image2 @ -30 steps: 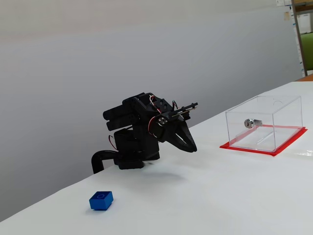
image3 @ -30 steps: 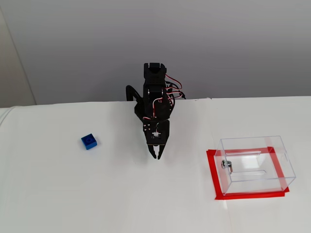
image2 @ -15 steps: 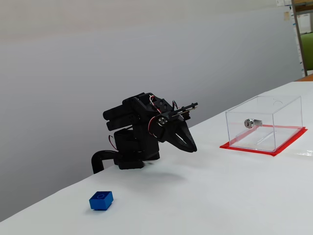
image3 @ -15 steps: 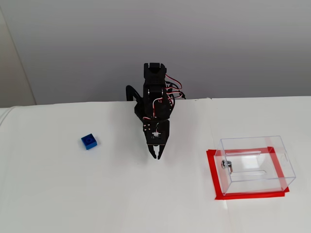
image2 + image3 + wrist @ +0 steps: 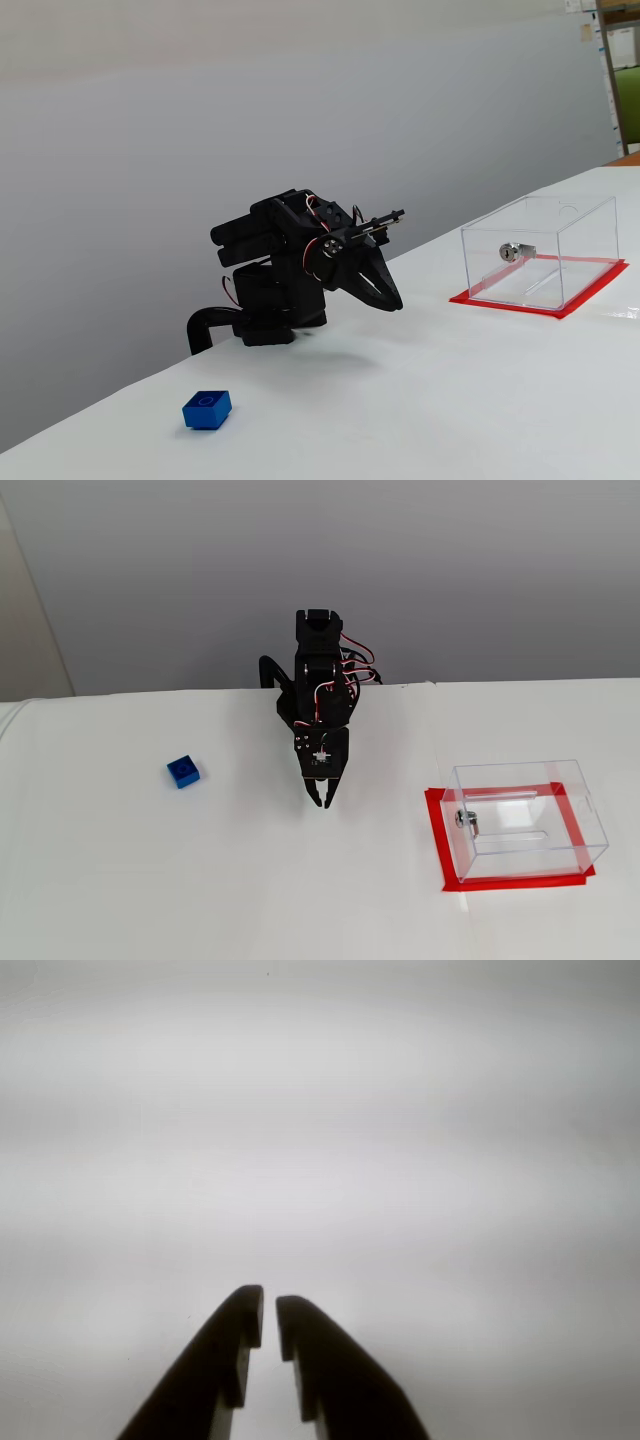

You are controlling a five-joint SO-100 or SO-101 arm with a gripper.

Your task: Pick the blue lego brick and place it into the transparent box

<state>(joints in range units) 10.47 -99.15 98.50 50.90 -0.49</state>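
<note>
In both fixed views the blue lego brick (image 5: 183,771) (image 5: 207,409) lies farthest left on the white counter (image 5: 200,880), stud upward, well apart from everything else. To its right the black arm (image 5: 318,680) sits folded low near the counter's back edge, red and white wires showing at its joints. The gripper (image 5: 324,803) (image 5: 395,303) points down and forward above bare counter, between brick and box. In the wrist view the two dark fingers (image 5: 225,1355) are nearly together, a thin gap between the tips, gripping nothing. Farthest right stands the transparent box (image 5: 525,820) (image 5: 540,250) on its red base sheet (image 5: 437,830), a small silver knob (image 5: 462,819) on its wall facing the arm; it looks empty
</note>
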